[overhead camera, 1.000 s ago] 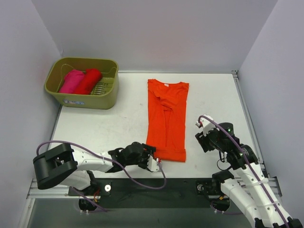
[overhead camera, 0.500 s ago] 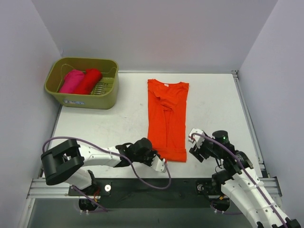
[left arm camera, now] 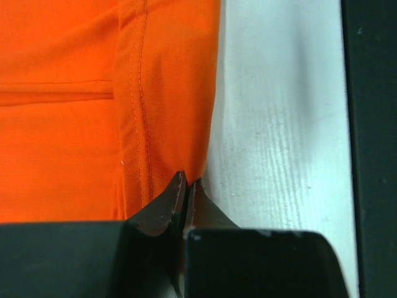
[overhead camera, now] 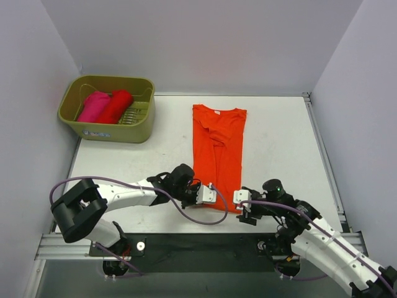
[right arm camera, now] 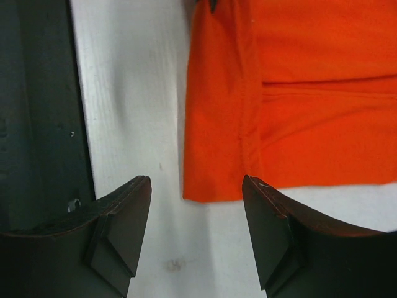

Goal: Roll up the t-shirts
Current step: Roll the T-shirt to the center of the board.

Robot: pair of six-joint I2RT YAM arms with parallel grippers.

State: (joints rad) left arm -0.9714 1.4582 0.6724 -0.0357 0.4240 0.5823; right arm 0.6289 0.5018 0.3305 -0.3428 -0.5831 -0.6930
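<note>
Risk: left pincer [left arm camera: 186, 186] is pressed together right at the near hem edge of the orange shirt [overhead camera: 217, 155], flat mid-worktop [overhead camera: 279, 136], so a thin bite could slip, and with right pincer [right arm camera: 195, 186] spread over the other corner, the roll could skew.

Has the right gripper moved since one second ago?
Yes. The right gripper went left and down in the top view, from beside the right side of the orange shirt to its near right corner.

Orange-red t-shirt [overhead camera: 217, 155], red t-shirt [overhead camera: 118, 104], magenta t-shirt [overhead camera: 93, 105], olive-green basket [overhead camera: 115, 131], white table [overhead camera: 279, 143].
</note>
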